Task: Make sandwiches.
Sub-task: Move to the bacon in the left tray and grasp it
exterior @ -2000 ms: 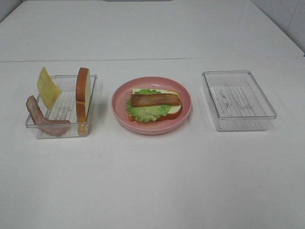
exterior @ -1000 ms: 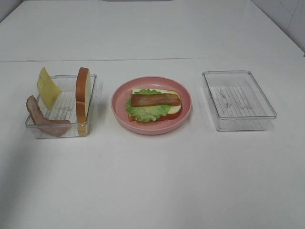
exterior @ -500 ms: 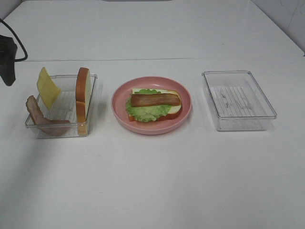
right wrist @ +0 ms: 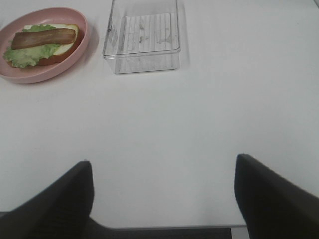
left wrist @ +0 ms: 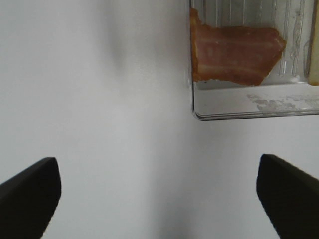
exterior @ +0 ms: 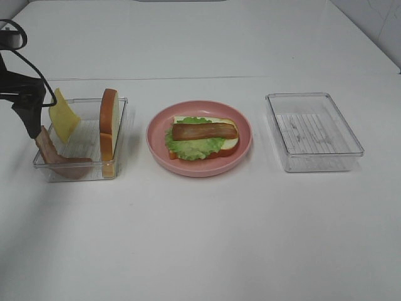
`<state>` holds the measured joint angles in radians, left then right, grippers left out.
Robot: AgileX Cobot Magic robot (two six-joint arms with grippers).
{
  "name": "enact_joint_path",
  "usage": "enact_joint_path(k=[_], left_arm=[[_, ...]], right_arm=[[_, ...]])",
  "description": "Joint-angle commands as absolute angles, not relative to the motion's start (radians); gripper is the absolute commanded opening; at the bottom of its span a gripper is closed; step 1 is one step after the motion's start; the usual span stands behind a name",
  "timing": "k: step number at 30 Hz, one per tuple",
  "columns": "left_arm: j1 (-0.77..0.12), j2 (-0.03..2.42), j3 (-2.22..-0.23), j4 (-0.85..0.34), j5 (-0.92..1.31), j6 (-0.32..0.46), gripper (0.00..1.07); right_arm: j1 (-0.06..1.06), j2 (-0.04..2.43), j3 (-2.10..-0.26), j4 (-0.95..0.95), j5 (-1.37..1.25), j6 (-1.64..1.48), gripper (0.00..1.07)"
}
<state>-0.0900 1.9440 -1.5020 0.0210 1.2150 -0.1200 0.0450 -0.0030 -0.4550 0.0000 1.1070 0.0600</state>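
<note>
- Sandwich point(exterior: 203, 139) sits part-built on the pink plate point(exterior: 156, 149) in the middle of the white table point(exterior: 200, 238). It has a white bread base, ruffled lettuce point(exterior: 188, 148) over that, and one bacon strip point(exterior: 205, 130) laid lengthwise on top.
- To the plate's left, the left tray point(exterior: 84, 141) of clear plastic holds loose pieces. A bread slice point(exterior: 108, 125) stands on edge against the tray's right wall. A yellow cheese slice point(exterior: 62, 116) leans at the far left corner, poking above the rim. A second bacon strip point(exterior: 57, 160) runs along the left side to the near corner.
- Left gripper point(exterior: 29, 119) hangs at that tray's left edge, just beside the cheese and over the upper end of the second bacon strip. Its wrist camera shows the jaws spread wide with nothing between them, above the table beside the tray corner.
- Right gripper point(right wrist: 163, 179) is out of the high camera's sight. Its own view shows the fingers well apart over the table, holding nothing.
- The right tray point(exterior: 316, 162), also clear plastic, stands well apart on the plate's other side.
</note>
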Motion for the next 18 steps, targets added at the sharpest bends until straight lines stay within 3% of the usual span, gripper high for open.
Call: enact_joint_path(k=[1, 18], left_arm=[[-0.095, 1.979, -1.506, 0.016, 1.193, -0.129, 1.02], [-0.097, 2.139, -1.664, 0.007, 1.189, -0.139, 0.95]], right_arm=[[0.045, -0.036, -0.450, 0.000, 1.099, 0.042, 0.75], [0.045, -0.036, -0.450, 0.000, 1.099, 0.042, 0.75]])
